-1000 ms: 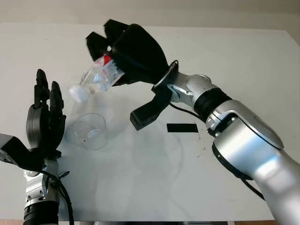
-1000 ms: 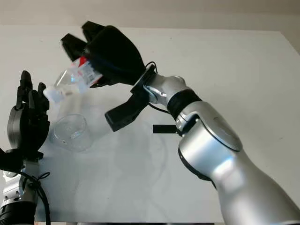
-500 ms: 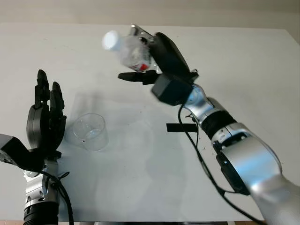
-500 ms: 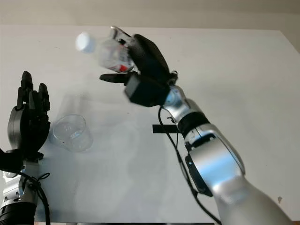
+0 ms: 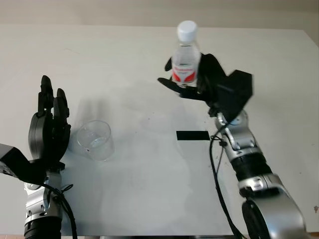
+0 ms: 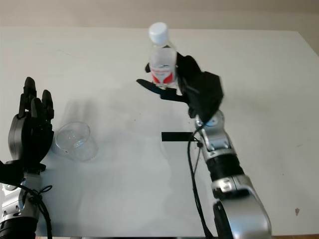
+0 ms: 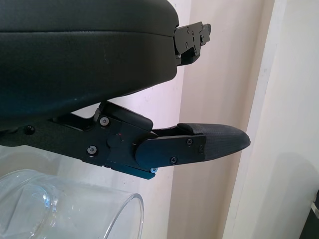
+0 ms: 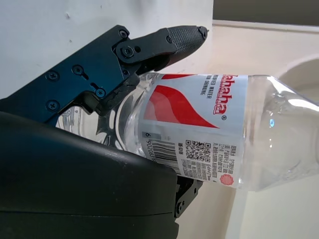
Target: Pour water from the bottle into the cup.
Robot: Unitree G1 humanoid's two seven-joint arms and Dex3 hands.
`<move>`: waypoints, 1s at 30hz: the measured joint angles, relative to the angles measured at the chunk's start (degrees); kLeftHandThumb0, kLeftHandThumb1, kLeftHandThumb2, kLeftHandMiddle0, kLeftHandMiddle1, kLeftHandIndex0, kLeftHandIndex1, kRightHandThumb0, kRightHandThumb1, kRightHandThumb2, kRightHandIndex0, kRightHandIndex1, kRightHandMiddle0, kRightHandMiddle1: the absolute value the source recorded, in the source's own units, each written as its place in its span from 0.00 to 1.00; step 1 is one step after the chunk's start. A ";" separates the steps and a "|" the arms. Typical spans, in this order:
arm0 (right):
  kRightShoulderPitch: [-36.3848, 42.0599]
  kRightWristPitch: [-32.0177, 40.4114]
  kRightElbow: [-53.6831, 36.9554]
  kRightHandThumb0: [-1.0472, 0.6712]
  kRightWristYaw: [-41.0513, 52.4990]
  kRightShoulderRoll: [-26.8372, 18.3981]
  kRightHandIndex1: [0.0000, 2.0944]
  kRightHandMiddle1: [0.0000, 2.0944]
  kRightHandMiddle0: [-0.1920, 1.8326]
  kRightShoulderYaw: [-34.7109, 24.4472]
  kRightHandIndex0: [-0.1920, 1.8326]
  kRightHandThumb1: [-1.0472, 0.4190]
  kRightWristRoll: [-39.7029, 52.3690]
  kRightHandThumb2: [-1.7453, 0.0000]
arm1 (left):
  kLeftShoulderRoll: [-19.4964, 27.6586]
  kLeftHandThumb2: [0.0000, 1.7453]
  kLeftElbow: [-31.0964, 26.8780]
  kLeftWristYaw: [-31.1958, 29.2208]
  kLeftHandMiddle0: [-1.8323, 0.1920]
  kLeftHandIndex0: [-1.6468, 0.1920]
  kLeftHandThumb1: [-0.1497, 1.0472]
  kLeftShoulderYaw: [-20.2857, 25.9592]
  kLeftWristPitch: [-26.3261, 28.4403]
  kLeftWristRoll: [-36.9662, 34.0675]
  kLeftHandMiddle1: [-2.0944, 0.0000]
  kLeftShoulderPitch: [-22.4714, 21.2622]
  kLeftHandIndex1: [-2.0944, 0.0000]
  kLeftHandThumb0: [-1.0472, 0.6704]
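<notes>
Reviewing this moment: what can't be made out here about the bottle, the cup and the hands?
- Bottle base: hidden by the right hand in the head views.
- Bottle cap: cut off by the right wrist view's edge.
- Water level in the cup: clear walls, cannot tell.
- Cup: cut off by the edge beside the open left hand in the left wrist view.

My white table and what sits on it

I see a clear cup (image 5: 96, 140) standing on the white table (image 5: 149, 189), and a small black strip (image 5: 193, 135) lying flat, well apart from it.
</notes>
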 measured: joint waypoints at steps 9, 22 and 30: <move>8.82 7.75 -9.90 0.37 0.71 -0.74 1.00 1.00 0.46 -0.65 0.61 0.00 0.33 0.72 | 0.00 0.30 -0.05 0.30 1.00 1.00 1.00 0.02 -0.08 0.48 0.99 0.12 1.00 0.16; 15.34 9.11 -11.95 0.35 -0.46 1.74 1.00 1.00 0.47 -0.21 0.60 0.00 0.15 0.72 | 0.01 0.31 -0.06 -0.21 1.00 1.00 1.00 0.17 -0.08 0.20 1.00 0.27 1.00 0.16; 16.56 5.52 -6.82 0.32 -0.81 3.81 1.00 1.00 0.49 0.11 0.62 0.00 -0.19 0.72 | 0.15 0.31 0.00 -0.58 1.00 1.00 1.00 0.23 -0.08 0.19 0.99 0.35 1.00 0.16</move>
